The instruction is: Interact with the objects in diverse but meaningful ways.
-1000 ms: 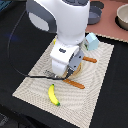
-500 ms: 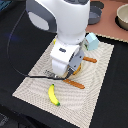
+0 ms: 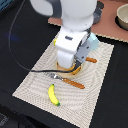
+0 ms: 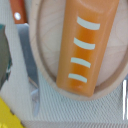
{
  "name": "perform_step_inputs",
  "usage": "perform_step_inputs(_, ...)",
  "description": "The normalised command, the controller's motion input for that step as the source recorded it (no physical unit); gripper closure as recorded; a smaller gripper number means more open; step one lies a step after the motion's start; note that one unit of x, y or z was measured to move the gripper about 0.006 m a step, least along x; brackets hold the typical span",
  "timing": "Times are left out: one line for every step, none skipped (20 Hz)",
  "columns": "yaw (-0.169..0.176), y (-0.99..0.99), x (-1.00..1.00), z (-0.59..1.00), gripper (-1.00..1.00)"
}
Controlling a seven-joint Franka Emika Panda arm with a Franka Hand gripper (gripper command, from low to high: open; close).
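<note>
With finger spread hidden from view, lift the fingers clear of the bread loaf (image 4: 87, 45) on its wooden board (image 4: 45, 30).

Arm body (image 3: 75, 35) blocks mat centre. Bread loaf (image 4: 87, 45) fills the wooden board (image 4: 45, 30), knife (image 4: 30, 75) just beside its rim: tight there. Banana (image 3: 52, 94) and fork (image 3: 67, 80) sit apart; bare mat (image 3: 30, 90) around them is passable.
</note>
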Motion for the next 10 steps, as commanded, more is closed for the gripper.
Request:
perform_step_inputs(0.092,0.73,0.22,0.67,-1.00)
perform_step_inputs(0.100,0.73,0.21,0.66,-1.00)
perform_step_inputs(0.095,0.78,0.33,0.66,-1.00)
perform_step_inputs(0.096,0.77,0.36,0.64,-1.00)
perform_step_inputs(0.091,0.77,0.38,0.58,-1.00)
perform_step_inputs(0.089,0.77,0.35,0.50,-1.00)
perform_step_inputs(0.089,0.75,0.30,0.45,-1.00)
perform_step_inputs(0.088,0.75,0.32,0.41,-1.00)
perform_step_inputs(0.095,0.71,0.19,0.28,-1.00)
perform_step_inputs(0.106,0.61,0.00,0.13,-1.00)
